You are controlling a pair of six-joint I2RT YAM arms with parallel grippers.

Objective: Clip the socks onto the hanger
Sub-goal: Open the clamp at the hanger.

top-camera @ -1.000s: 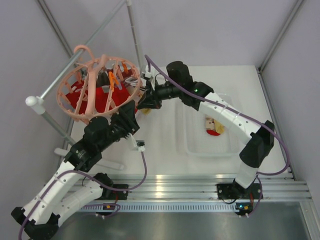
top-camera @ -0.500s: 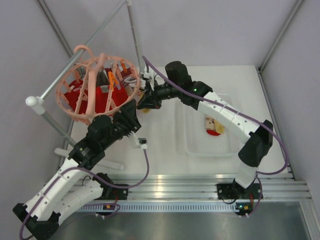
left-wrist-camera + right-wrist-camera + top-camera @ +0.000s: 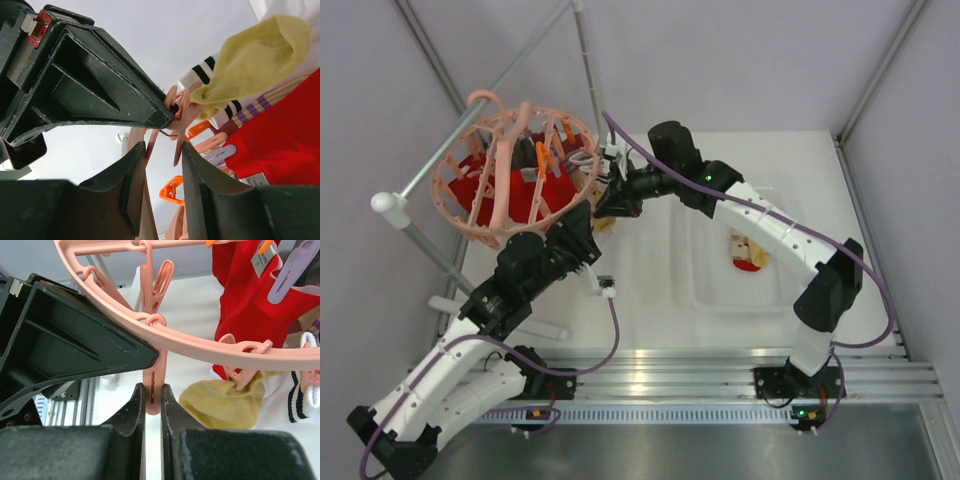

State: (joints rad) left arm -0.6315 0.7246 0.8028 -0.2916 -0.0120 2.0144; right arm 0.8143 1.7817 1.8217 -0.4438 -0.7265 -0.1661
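Note:
The peach-pink hanger (image 3: pixel 510 170) hangs at the back left with red socks (image 3: pixel 525 195) clipped inside it. In the right wrist view its ring (image 3: pixel 200 342) crosses the frame. A yellow sock (image 3: pixel 225 402) hangs from one clip, beside a white sock with black stripes (image 3: pixel 295 395). My right gripper (image 3: pixel 153 390) is shut on a peach clip (image 3: pixel 153 371) under the ring. My left gripper (image 3: pixel 162 147) sits just below, jaws apart by a narrow gap, peach hanger parts and an orange clip (image 3: pixel 172 190) showing through it. The handles of a peach clip are pinched there.
A clear tray (image 3: pixel 705 290) at the right holds a red-and-beige sock (image 3: pixel 748 250). The grey metal rail (image 3: pixel 430 160) with a white end knob (image 3: pixel 388 205) carries the hanger. Both arms crowd the hanger's right rim.
My left gripper has stayed close to the hanger's rim and its jaws have narrowed. My right gripper stays clamped on the clip, shifted slightly.

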